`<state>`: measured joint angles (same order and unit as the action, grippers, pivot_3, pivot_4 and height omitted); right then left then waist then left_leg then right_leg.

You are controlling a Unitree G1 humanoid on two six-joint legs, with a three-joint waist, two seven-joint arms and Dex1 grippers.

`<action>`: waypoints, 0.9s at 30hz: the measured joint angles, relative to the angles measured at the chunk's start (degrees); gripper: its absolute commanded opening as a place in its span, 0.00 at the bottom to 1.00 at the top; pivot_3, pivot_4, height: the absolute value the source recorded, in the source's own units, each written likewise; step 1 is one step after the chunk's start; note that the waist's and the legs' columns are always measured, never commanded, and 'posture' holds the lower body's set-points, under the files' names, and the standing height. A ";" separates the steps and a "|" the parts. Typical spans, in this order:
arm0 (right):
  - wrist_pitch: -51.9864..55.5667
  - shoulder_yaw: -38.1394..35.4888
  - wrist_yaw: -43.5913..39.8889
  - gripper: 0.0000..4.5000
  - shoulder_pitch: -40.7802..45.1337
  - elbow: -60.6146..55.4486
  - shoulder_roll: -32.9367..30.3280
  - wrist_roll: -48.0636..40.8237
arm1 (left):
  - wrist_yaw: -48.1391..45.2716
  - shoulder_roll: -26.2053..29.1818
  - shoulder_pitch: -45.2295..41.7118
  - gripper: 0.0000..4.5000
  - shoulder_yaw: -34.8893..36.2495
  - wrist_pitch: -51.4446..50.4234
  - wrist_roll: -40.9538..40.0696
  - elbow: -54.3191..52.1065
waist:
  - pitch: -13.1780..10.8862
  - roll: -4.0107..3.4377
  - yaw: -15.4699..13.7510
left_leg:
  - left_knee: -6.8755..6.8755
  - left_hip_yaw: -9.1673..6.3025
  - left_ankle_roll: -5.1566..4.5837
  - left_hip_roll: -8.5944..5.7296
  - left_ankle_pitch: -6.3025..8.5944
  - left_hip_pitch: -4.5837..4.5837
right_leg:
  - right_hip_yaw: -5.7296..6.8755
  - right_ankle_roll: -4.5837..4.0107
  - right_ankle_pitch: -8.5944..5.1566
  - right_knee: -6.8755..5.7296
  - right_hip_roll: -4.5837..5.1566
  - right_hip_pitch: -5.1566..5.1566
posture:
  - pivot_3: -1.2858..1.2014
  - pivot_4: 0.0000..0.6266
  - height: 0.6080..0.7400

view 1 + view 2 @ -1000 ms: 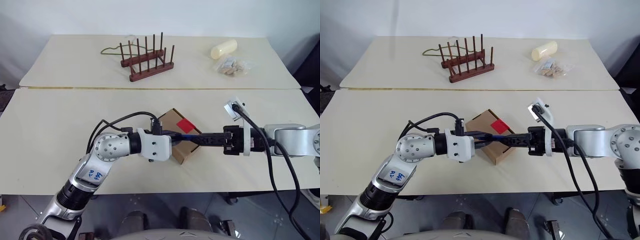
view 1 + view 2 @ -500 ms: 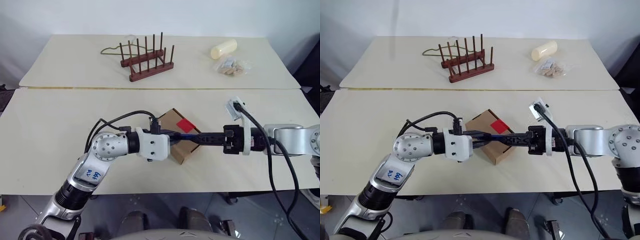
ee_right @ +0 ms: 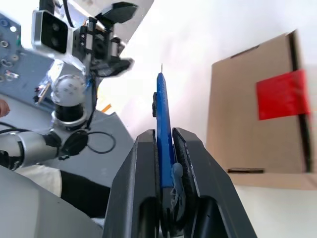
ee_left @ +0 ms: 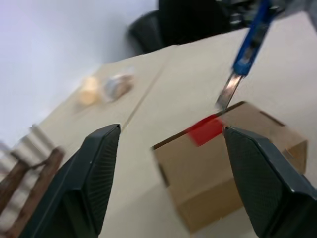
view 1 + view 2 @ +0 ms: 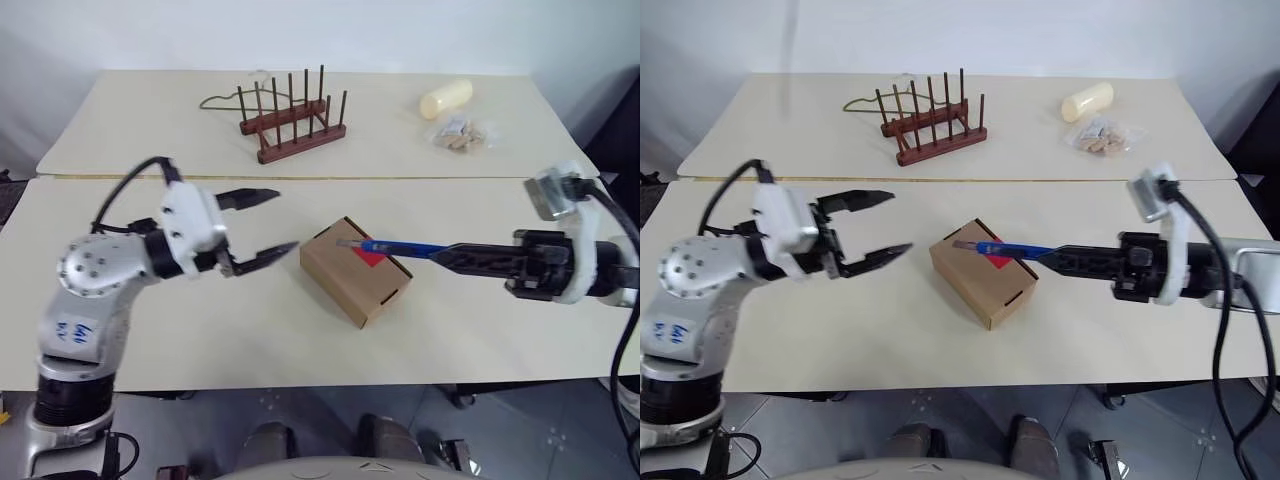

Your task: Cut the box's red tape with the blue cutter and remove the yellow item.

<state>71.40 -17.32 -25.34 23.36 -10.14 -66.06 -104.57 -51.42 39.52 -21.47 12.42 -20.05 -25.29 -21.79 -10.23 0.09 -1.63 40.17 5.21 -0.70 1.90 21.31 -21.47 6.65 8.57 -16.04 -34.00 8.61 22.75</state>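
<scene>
Blue cutter clenched in right gripper, tip over box; left gripper released, apart.

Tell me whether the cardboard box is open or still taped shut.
Shut: the box has its lid flat and the red tape across the lid's edge.

Matt brown cardboard for the box, plain and unprinted, raw edges at the slot cut-outs. On its top, at about 1 o'clock from centre, smooth red tape with a faint sheen. Glossy blue plastic along the blue cutter, ending in a thin grey metal blade. Matt black plastic fingers on the left gripper and on the right gripper, white plastic housings behind. Dark varnished wood in the peg rack at 11 o'clock of the box. Clear crinkled plastic round the bag at 1 o'clock. Pale, matt, smooth table surface.
</scene>
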 measured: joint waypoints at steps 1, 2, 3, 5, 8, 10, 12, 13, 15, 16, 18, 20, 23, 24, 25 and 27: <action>-0.14 -2.80 -1.02 0.03 -2.26 0.21 -0.53 1.84 | -1.06 0.77 1.48 0.78 1.26 0.14 -0.57 1.95 | 0.00 0.00 -0.12 | -0.01 0.01 0.00 -0.02 0.00 0.00 | 0.00 0.00 0.00 0.02 0.00 0.00 | 0.52 0.24 1.00; -0.35 -4.99 -2.05 0.03 -4.40 0.31 -1.01 4.21 | -1.93 1.35 2.90 0.78 1.85 0.47 -0.71 3.70 | 0.00 0.00 -0.18 | -0.02 0.01 0.00 -0.02 0.00 0.00 | 0.01 0.00 0.00 0.02 0.00 0.00 | 0.52 0.24 1.00; -0.63 -7.43 -3.44 0.03 -7.18 0.35 -1.28 7.70 | -2.83 1.51 4.48 0.70 2.14 1.27 -0.69 5.81 | 0.00 0.00 -0.27 | -0.02 0.03 0.00 -0.03 0.01 0.00 | 0.01 0.00 0.00 0.04 0.00 0.00 | 0.52 0.24 1.00; -1.68 -10.86 -5.96 0.03 -11.92 -0.25 -1.28 13.93 | -3.92 1.26 5.85 0.58 1.52 2.54 -0.61 8.47 | -0.01 0.01 -0.53 | -0.02 0.05 0.00 -0.04 0.01 -0.02 | 0.00 0.01 0.00 0.07 0.00 0.00 | 0.52 0.24 1.00; -3.50 -15.25 -9.57 0.03 -16.08 -1.04 -1.28 21.37 | -4.79 1.13 5.96 0.38 -0.59 3.95 0.00 10.40 | 0.00 0.01 -0.66 | -0.01 0.10 0.01 -0.03 0.01 0.03 | -0.05 0.02 0.01 0.03 -0.01 0.00 | 0.52 0.24 1.00; -5.33 -17.15 -11.88 0.03 -17.25 -1.49 -1.28 25.58 | -4.67 1.04 4.51 0.23 -2.58 4.02 0.97 11.45 | 0.00 0.01 -0.64 | -0.01 0.10 0.03 -0.03 -0.01 0.05 | -0.05 0.02 0.01 0.00 -0.03 0.00 | 0.52 0.24 1.00; -6.57 -17.34 -13.81 0.03 -17.30 -1.99 -1.29 28.73 | -4.29 0.24 0.95 0.08 -5.30 3.63 1.51 11.44 | 0.00 0.01 -0.79 | 0.02 0.10 0.03 -0.03 -0.01 0.05 | -0.09 0.02 0.01 -0.01 -0.03 -0.01 | 0.52 0.24 1.00; -6.70 -16.91 -14.20 0.03 -16.45 -2.35 -1.30 29.58 | -4.10 -0.65 -1.60 0.01 -6.94 3.14 2.07 11.56 | 0.00 0.01 -0.84 | 0.04 0.11 0.03 -0.04 -0.01 0.07 | -0.11 0.04 0.02 -0.03 -0.02 -0.03 | 0.52 0.24 1.00; -7.07 -14.01 -14.06 0.03 -10.99 -4.34 -1.52 30.23 | -3.79 -3.74 -8.19 0.00 -12.26 1.53 3.35 11.82 | 0.00 0.00 -0.82 | 0.09 0.13 0.03 -0.05 -0.02 0.08 | -0.13 0.05 0.03 -0.05 -0.03 -0.03 | 0.52 0.24 1.00; -7.25 -12.33 -13.76 0.03 -8.02 -5.43 -1.85 30.24 | -3.91 -5.11 -10.97 0.00 -15.14 0.95 4.30 12.09 | 0.00 0.00 -0.75 | 0.09 0.13 0.04 -0.05 -0.02 0.10 | -0.13 0.05 0.03 -0.06 -0.03 -0.04 | 0.52 0.24 1.00; -7.47 -9.08 -12.92 0.03 -3.10 -7.94 -2.78 30.98 | -4.53 -6.70 -15.22 0.00 -21.44 1.17 8.17 13.97 | 0.00 0.00 -0.54 | -0.06 0.13 0.06 -0.04 -0.03 0.14 | -0.11 0.05 0.02 -0.02 -0.05 -0.04 | 0.52 0.24 1.00; -7.12 -5.27 -11.30 0.03 -0.09 -9.24 -3.06 32.90 | -4.29 -8.37 -17.48 0.00 -25.04 1.80 11.79 17.98 | 0.00 0.01 -0.23 | -0.14 0.13 0.07 -0.04 -0.02 0.13 | -0.07 0.05 0.02 0.02 -0.06 -0.02 | 0.52 0.24 1.00; -4.58 0.04 -7.93 0.03 4.34 -9.66 -2.62 34.17 | -3.63 -10.43 -20.01 0.00 -28.39 2.87 15.76 22.99 | 0.00 0.02 0.24 | -0.13 0.13 0.06 -0.05 -0.02 0.01 | -0.01 0.05 0.02 0.06 -0.05 0.07 | 0.52 0.24 1.00; -2.94 1.89 -5.88 0.03 7.62 -9.47 -1.99 33.81 | -3.31 -10.97 -21.26 0.00 -29.76 3.34 17.76 24.76 | 0.00 0.01 0.32 | -0.12 0.13 0.06 -0.05 -0.02 0.01 | -0.01 0.05 0.03 0.05 -0.06 0.09 | 0.52 0.24 1.00; -1.89 2.89 -4.38 0.03 10.23 -9.53 -1.24 33.27 | -2.73 -11.84 -22.21 0.00 -30.64 3.40 19.11 25.76 | 0.00 0.01 0.26 | -0.11 0.12 0.06 -0.04 -0.02 0.00 | 0.00 0.05 0.03 0.04 -0.06 0.09 | 0.52 0.24 1.00; 1.17 5.67 -0.54 0.03 16.09 -9.56 0.71 31.82 | -1.29 -13.68 -23.23 0.00 -31.39 3.36 20.78 26.90 | 0.00 0.01 0.25 | -0.09 0.10 0.06 -0.02 -0.02 0.00 | 0.00 0.05 0.03 0.02 -0.05 0.09 | 0.52 0.24 1.00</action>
<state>72.57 -11.65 -25.87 39.44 -19.70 -65.34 -72.76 -52.71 25.84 -44.69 -18.98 -16.69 -4.51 5.11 -10.23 0.11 -1.38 40.08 5.32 -0.64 1.88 21.28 -21.47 6.65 8.63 -16.01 -33.98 8.56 22.84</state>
